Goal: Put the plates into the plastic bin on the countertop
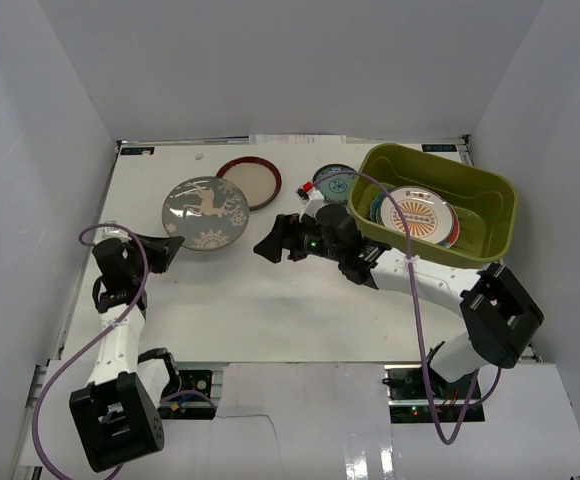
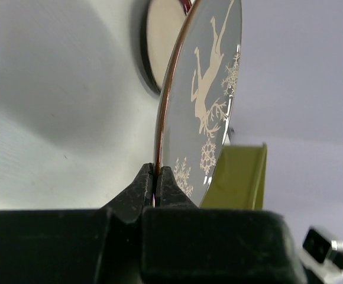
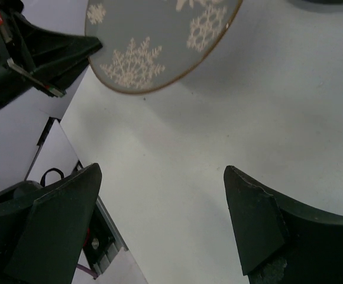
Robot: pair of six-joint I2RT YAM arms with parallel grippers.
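Note:
My left gripper is shut on the near-left rim of the grey deer plate, which casts a shadow on the white countertop. In the left wrist view the jaws pinch the rim and the plate shows edge-on. My right gripper is open and empty, just right of that plate; in its wrist view it faces the plate. The olive bin at the right holds the orange sunburst plate on top of others. The red-rimmed cream plate lies behind the deer plate.
A small teal-rimmed plate lies beside the bin's left wall, partly hidden by the right arm. White walls close in the countertop on three sides. The right arm stretches across the middle in front of the bin. A purple cable loops over the bin's rim.

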